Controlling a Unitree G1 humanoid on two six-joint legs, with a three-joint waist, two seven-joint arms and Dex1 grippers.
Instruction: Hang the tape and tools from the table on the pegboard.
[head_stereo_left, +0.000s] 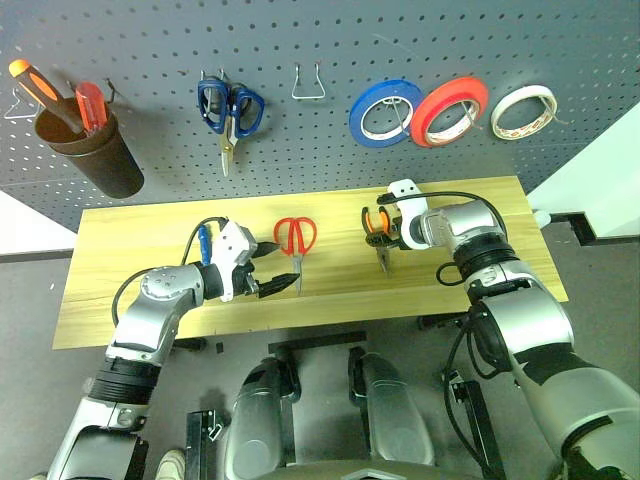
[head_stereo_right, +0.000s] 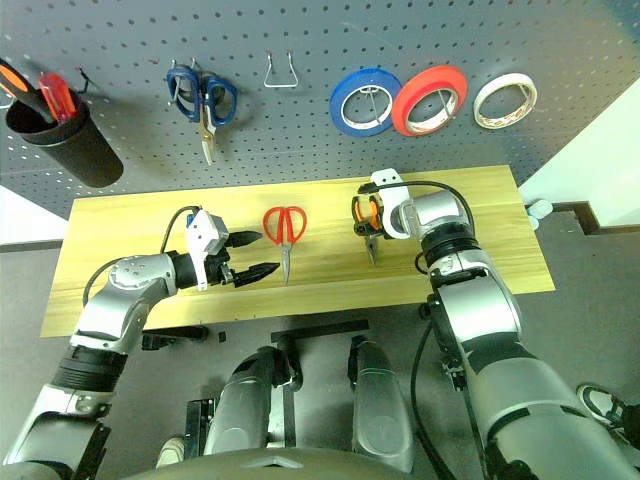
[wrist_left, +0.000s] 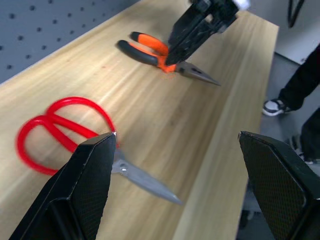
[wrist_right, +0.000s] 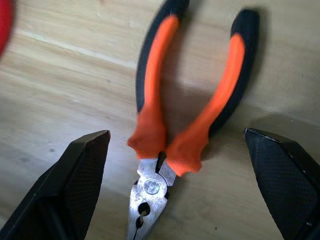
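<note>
On the pegboard (head_stereo_left: 150, 60) the cream-white tape (head_stereo_left: 523, 111) hangs at the far right. The red-handled scissors (head_stereo_left: 295, 240) lie on the table (head_stereo_left: 120, 300), blades toward the front edge. My left gripper (head_stereo_left: 274, 268) is open just left of the blades, touching nothing. A slim blue-handled screwdriver (head_stereo_left: 203, 243) lies behind that wrist. The orange-and-black pliers (wrist_right: 190, 115) lie flat, nose toward the front. My right gripper (head_stereo_right: 368, 215) hangs open over them, one finger on each side of the handles, and is not closed on them.
A blue tape roll (head_stereo_left: 384, 111) and a red roll (head_stereo_left: 450, 110) hang beside the cream one. Blue-handled scissors (head_stereo_left: 230, 108) and a bare wire hook (head_stereo_left: 308, 85) hang further left. A dark cup (head_stereo_left: 100, 155) holds orange-handled screwdrivers. A person's shoe (wrist_left: 275, 106) shows past the table end.
</note>
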